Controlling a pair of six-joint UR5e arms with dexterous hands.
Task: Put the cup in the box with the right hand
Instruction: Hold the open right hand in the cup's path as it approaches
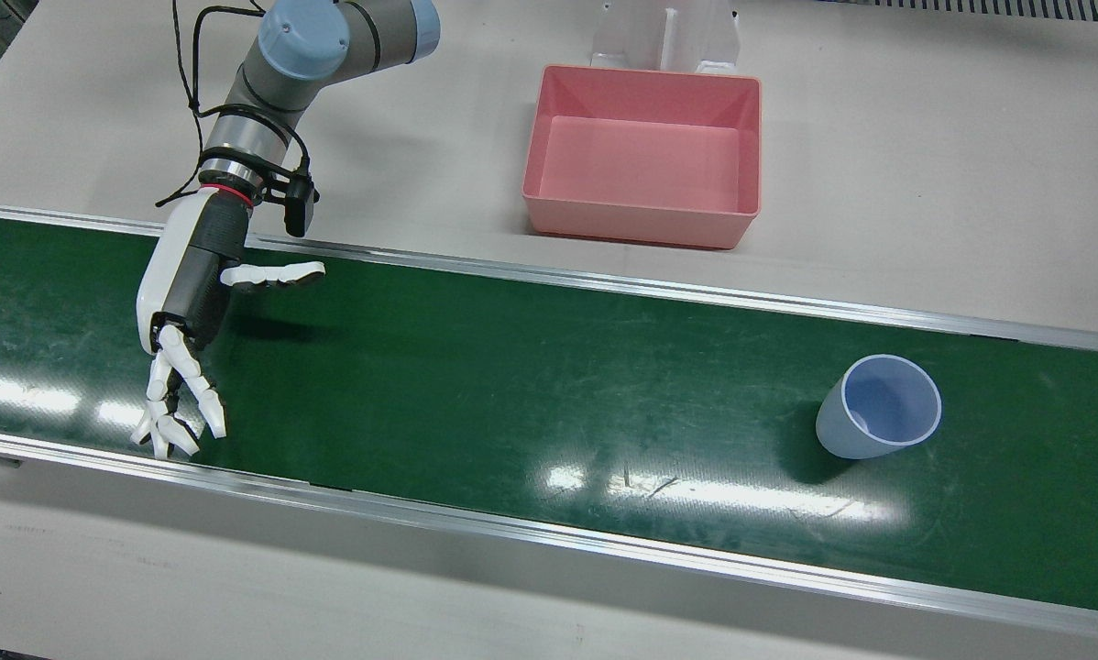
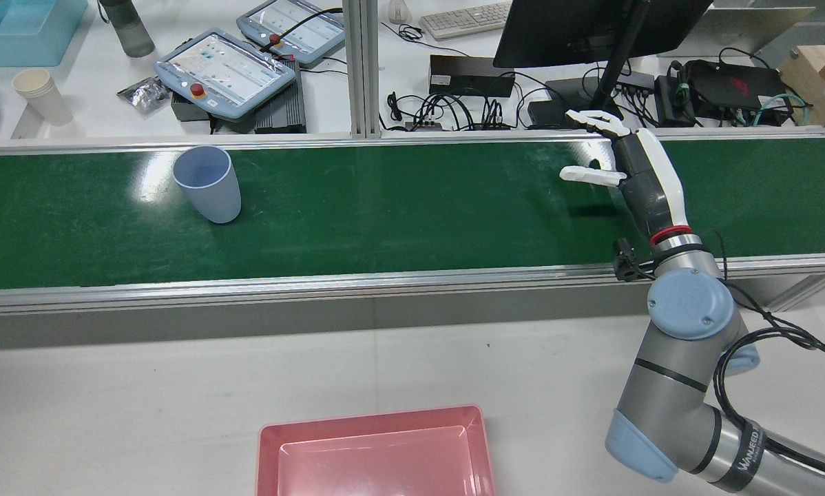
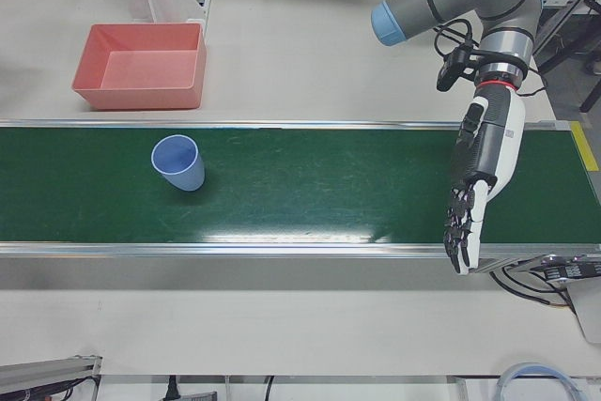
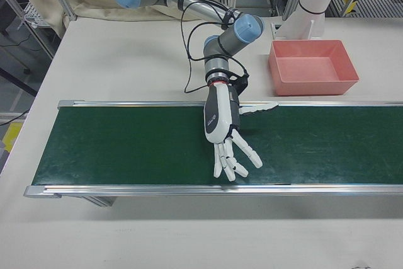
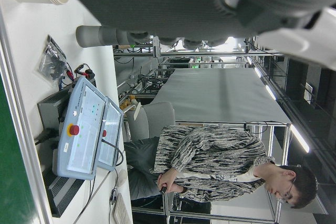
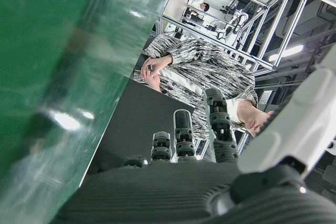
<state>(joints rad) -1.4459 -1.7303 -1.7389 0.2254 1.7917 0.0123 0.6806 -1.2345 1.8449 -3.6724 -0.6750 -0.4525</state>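
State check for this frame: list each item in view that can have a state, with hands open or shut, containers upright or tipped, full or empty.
Pale blue plastic cup: upright on the green belt, empty, untouched.
Pink rectangular plastic box: open-topped, empty, on the white table beside the belt.
Right hand: open, fingers spread, holding nothing, over the belt far from the cup.
Left hand: shown in the left-front view, fingers extended, holding nothing.

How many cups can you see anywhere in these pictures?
2 kinds of spot: one blue cup standing upright on the green belt, and a stack of paper cups on the desk beyond it; how many cups are in that stack I cannot tell.
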